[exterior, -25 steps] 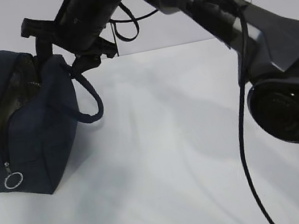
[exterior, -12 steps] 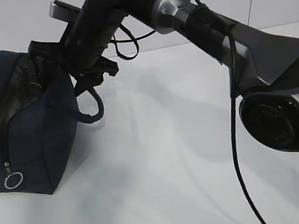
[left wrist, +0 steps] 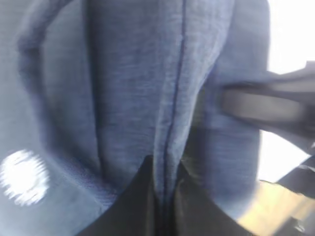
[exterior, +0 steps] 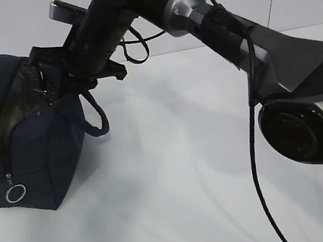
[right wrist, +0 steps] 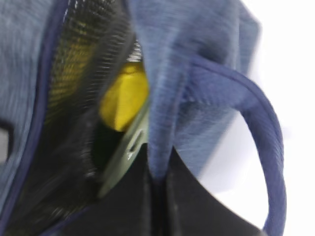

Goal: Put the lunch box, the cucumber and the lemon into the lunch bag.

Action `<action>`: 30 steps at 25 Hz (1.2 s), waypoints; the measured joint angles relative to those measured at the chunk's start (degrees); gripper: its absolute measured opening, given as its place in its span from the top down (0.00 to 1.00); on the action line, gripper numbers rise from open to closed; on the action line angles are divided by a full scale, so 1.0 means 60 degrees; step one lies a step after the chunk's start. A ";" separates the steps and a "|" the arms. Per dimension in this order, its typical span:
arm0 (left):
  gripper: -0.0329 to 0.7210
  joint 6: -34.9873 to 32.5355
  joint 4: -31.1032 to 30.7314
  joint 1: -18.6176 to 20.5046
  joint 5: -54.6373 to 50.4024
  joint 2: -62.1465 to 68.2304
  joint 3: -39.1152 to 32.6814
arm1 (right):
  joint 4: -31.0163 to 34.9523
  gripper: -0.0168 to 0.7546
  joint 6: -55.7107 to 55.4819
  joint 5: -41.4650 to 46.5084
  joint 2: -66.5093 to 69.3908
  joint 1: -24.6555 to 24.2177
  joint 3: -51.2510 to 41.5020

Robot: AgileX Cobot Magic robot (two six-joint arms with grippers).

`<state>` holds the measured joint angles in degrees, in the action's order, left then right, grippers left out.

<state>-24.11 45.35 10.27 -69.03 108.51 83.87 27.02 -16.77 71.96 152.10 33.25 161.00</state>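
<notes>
The dark navy lunch bag [exterior: 35, 149] stands at the left of the white table, its top zipper open. My right gripper [exterior: 73, 80] reaches across to it and is shut on the fabric of the mouth's near edge [right wrist: 172, 59], as the right wrist view shows [right wrist: 158, 157]. Inside the bag lie the yellow lemon [right wrist: 125, 96] and the sage-green lid of the lunch box [right wrist: 123, 157]. The cucumber is hidden. My left gripper [left wrist: 165, 164] is shut on a fold of the bag's blue fabric [left wrist: 133, 73] on the far side.
A loop handle [exterior: 95, 117] hangs over the bag's right side. A silver ring pull [exterior: 13, 195] dangles at the front corner. The right arm's elbow [exterior: 313, 132] and its cable [exterior: 259, 160] hang over the right of the table.
The right gripper dropped to the bag's mouth and closed on its near edge. The hanging handle drew in slightly. The left gripper kept its hold.
</notes>
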 joint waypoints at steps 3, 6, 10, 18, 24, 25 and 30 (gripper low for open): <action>0.95 0.0000 0.0000 -0.0103 0.0017 0.0000 0.0000 | 0.0000 0.96 0.0433 0.0000 0.0000 0.0000 0.0000; 0.95 0.0000 0.0202 -0.0453 0.0017 0.0000 0.0000 | -0.0073 0.96 0.0797 0.0000 0.0000 0.0000 0.0000; 0.95 0.0000 0.0658 -0.0926 0.0017 0.0000 0.0000 | -0.0974 0.96 0.1088 0.0178 -0.0278 0.0000 0.0000; 0.95 -0.0008 0.1883 -0.1435 0.0234 0.0021 0.0000 | -0.2550 0.96 0.1453 0.0426 -0.1454 -0.0078 -0.0244; 0.95 -0.0030 0.2113 -0.1791 0.0234 0.0021 0.0000 | -0.3212 0.96 0.1655 0.0426 -0.2421 -0.0089 -0.1943; 0.95 -0.0047 0.2113 -0.1924 0.0234 0.0021 0.0000 | -0.3276 0.96 0.1670 0.0426 -0.2578 -0.0089 -0.2281; 0.95 -0.0045 0.1949 -0.2744 0.0250 0.0021 0.0000 | -0.3925 0.96 0.1694 0.0426 -0.3325 -0.0089 -0.3643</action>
<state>-24.38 57.04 -6.19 -67.53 108.64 83.87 3.47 -6.60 74.52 132.15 32.72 139.14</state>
